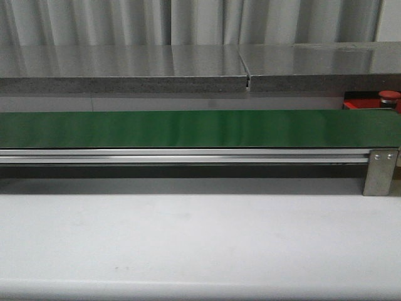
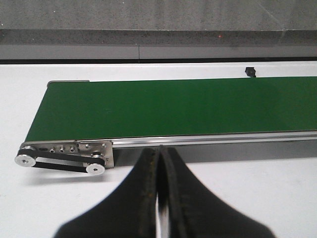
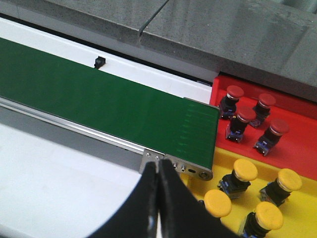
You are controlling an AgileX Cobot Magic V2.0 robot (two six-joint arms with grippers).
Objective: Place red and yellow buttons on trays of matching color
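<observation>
Several red buttons (image 3: 245, 115) stand upright on the red tray (image 3: 299, 156) just past the belt's end. Beside it, several yellow buttons (image 3: 245, 169) stand on a yellow tray (image 3: 303, 210). The front view shows only a corner of the red tray (image 1: 358, 101) and one red button (image 1: 389, 96) at the far right. My right gripper (image 3: 158, 164) is shut and empty, hovering at the near side of the belt's end, next to the yellow tray. My left gripper (image 2: 161, 149) is shut and empty too, over the white table near the belt's other end. Neither gripper appears in the front view.
A long green belt (image 1: 188, 128) with a metal side rail (image 1: 188, 155) crosses the white table (image 1: 188, 238); nothing lies on it. Its drive pulleys (image 2: 59, 159) stick out at the left end. A grey stone ledge (image 1: 125, 69) runs behind. A small black block (image 3: 100, 62) sits behind the belt.
</observation>
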